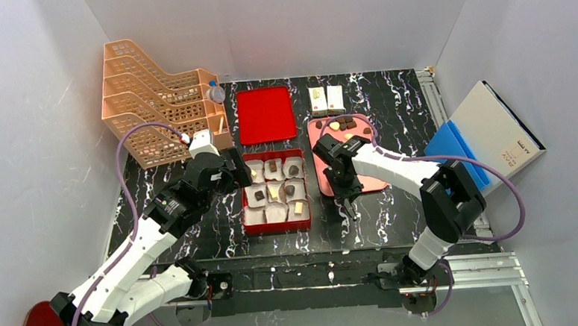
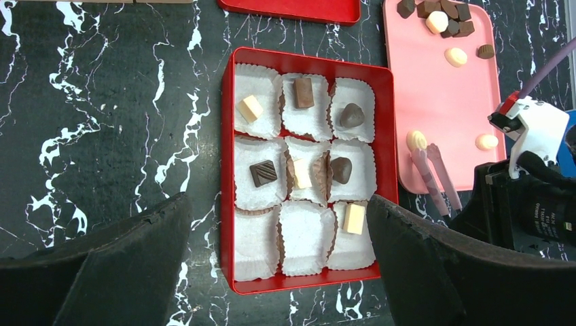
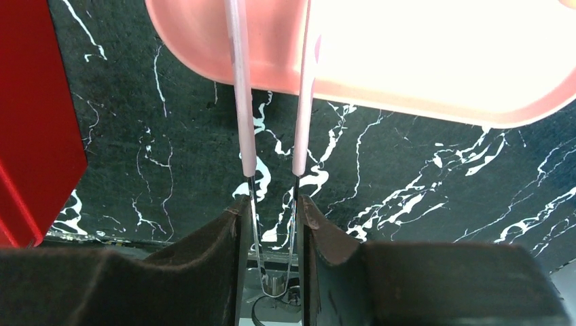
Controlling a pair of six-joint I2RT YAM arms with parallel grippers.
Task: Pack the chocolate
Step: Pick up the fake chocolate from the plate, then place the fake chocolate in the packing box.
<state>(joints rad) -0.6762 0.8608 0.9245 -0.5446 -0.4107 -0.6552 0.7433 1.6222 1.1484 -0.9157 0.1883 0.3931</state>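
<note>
White crinkled paper cups (image 2: 303, 238) hold blocky and rounded chocolate (image 2: 303, 93).

You had seven chocolate (image 2: 303, 93) pieces in the red box (image 2: 227, 170), one per paper cup (image 2: 257, 244). Seen from the left wrist, the top row held a pale block, a brown block and a dark lump. The middle row held a dark ridged square, a pale block and a dark lump. The bottom right cup held a pale block. The rest lay loose on the pink tray (image 2: 441, 109): a mixed cluster at the far end, two strays near it, and two pale rounds further along.
</note>
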